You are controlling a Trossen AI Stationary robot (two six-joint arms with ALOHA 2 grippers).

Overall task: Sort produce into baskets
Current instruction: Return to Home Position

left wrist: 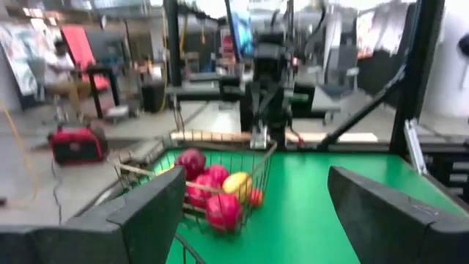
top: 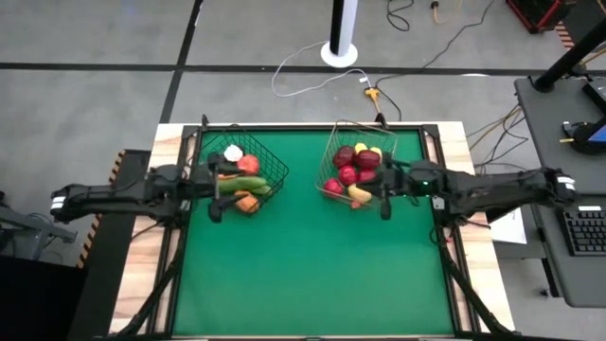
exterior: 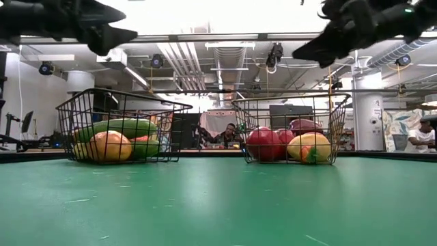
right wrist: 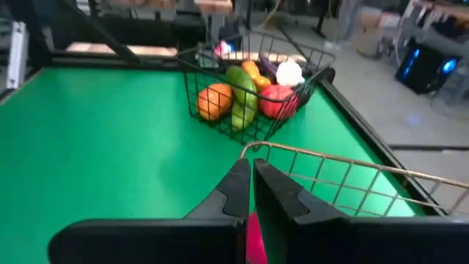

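Observation:
The dark wire basket (top: 248,171) stands at the table's far left and holds white, red, green and orange produce (top: 242,182). It also shows in the right wrist view (right wrist: 249,84). The pale wire basket (top: 359,164) stands at the far right and holds red and yellow produce (top: 356,167), which also shows in the left wrist view (left wrist: 214,192). My left gripper (left wrist: 253,213) is open and empty. It hovers above the dark basket's left near side (top: 222,188). My right gripper (right wrist: 250,185) is shut and empty. It hovers above the pale basket's right near rim (top: 381,185).
The green mat (top: 312,265) lies bare in front of both baskets. In the low view both arms hang high above the baskets (exterior: 102,31) (exterior: 314,48). People sit in the room behind the table (exterior: 229,135).

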